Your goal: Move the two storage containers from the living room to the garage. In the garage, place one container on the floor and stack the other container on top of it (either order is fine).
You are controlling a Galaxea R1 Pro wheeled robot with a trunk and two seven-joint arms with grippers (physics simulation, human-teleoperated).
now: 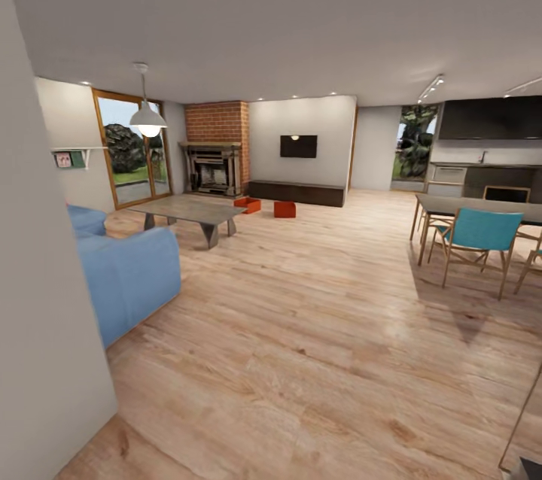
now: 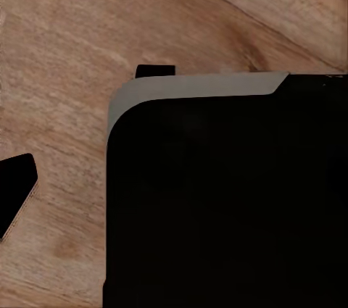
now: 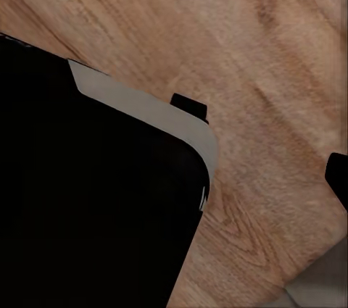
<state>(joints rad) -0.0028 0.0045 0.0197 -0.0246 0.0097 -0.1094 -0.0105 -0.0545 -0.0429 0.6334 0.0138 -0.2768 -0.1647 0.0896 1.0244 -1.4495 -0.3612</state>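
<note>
Two storage containers point(image 1: 266, 207), orange-red, sit apart near the dark cabinet point(image 1: 297, 193).

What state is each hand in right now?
Left hand: cannot be told; a dark tip shows over the wood floor.
Right hand: cannot be told either.

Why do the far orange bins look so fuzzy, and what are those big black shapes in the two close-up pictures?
Head view: the two storage containers are far off and small, so soft-edged; wide-angle stretch bends the near wall, and the pendant lamp glows. Left wrist and right wrist views: a dark robot part sits close to each lens over sharp wood floor.
</note>
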